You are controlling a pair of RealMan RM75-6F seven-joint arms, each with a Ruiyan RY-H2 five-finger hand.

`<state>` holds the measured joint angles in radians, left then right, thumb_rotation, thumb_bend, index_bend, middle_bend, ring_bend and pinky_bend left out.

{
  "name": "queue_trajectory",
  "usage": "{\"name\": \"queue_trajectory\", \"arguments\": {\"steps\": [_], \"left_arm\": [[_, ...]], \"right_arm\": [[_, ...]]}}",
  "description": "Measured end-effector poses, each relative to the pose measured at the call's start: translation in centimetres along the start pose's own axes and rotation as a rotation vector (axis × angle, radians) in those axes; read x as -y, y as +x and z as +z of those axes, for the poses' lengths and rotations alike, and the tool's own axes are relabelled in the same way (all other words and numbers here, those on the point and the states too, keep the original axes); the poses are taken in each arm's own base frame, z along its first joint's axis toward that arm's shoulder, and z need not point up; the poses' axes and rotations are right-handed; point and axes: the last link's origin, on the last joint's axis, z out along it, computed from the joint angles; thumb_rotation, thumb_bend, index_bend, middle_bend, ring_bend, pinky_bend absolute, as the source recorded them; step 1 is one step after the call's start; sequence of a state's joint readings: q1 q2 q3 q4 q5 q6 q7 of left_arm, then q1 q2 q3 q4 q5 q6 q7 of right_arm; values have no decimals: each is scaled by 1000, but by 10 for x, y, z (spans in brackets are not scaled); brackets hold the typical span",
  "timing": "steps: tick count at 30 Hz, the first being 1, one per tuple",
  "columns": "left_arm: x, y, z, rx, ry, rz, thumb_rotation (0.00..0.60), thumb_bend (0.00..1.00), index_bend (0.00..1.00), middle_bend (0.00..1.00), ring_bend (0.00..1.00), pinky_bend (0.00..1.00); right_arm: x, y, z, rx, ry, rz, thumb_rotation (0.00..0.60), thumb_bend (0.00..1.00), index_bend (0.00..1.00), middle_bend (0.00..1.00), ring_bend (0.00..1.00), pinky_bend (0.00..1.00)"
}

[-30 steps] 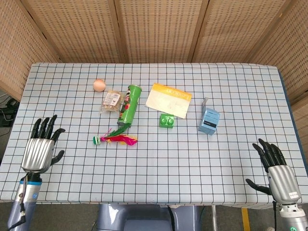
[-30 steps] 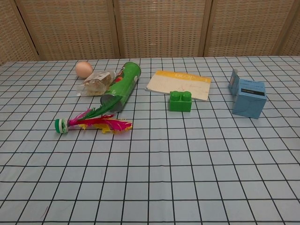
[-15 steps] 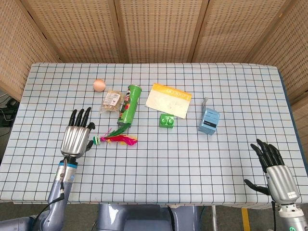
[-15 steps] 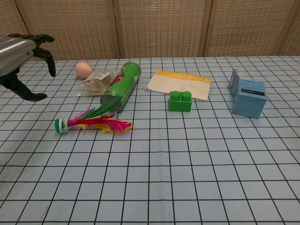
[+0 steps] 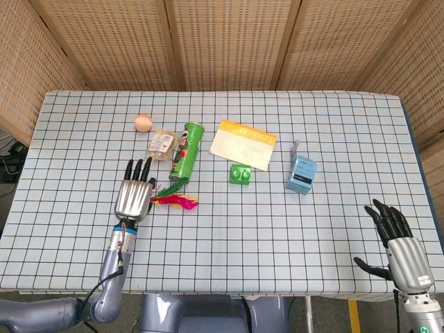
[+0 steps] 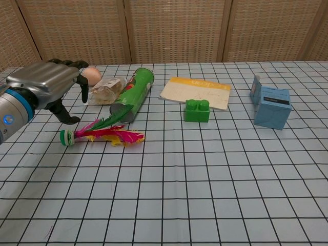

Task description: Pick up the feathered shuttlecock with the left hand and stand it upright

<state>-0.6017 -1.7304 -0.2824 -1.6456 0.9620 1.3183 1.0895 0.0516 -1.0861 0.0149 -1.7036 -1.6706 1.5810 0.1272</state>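
The feathered shuttlecock (image 6: 101, 132) lies on its side on the checked table, green base to the left, pink, yellow and green feathers pointing right; in the head view the shuttlecock (image 5: 175, 200) shows just right of my left hand. My left hand (image 5: 134, 194) (image 6: 47, 82) hovers over the base end, fingers spread and empty, thumb hanging near the base. My right hand (image 5: 400, 240) stays open at the table's near right corner, empty.
A green chips can (image 6: 132, 94) lies just behind the feathers, with a snack packet (image 6: 105, 90) and an orange ball (image 6: 92, 75) beyond. A yellow-edged booklet (image 6: 196, 91), a green brick (image 6: 198, 110) and a blue box (image 6: 271, 105) sit further right.
My left hand has swept in from the table's left edge to above the shuttlecock's base. The right hand has barely shifted. The shuttlecock has not moved.
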Motion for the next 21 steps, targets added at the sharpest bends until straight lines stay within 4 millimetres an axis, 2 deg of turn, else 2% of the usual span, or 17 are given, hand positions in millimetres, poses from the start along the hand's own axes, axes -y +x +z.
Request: {"name": "queue_trajectory", "arguments": {"steps": [4,8,13,21], "left_arm": [[-13,-6,4,13,-8,3,600,273,477,0,0,0],[-23,-14,6,30,-13,20,600,367,467,0,0,0],[-34,-21,12,47,-14,30,600,369,482,0,0,0],[-49,-22,20,32,-25,5,600,373,523,0,0,0]], "right_arm": [[-1,0,0,2,-2,6,600,65,90,0,0,98],[-2,0,0,0,-2,16,600,65,90,0,0,98],[-2,1,1,-3,3,27,600,66,90,0,0,98],[-3,-1,2,5,4,39,600,66,90,0,0,90]]}}
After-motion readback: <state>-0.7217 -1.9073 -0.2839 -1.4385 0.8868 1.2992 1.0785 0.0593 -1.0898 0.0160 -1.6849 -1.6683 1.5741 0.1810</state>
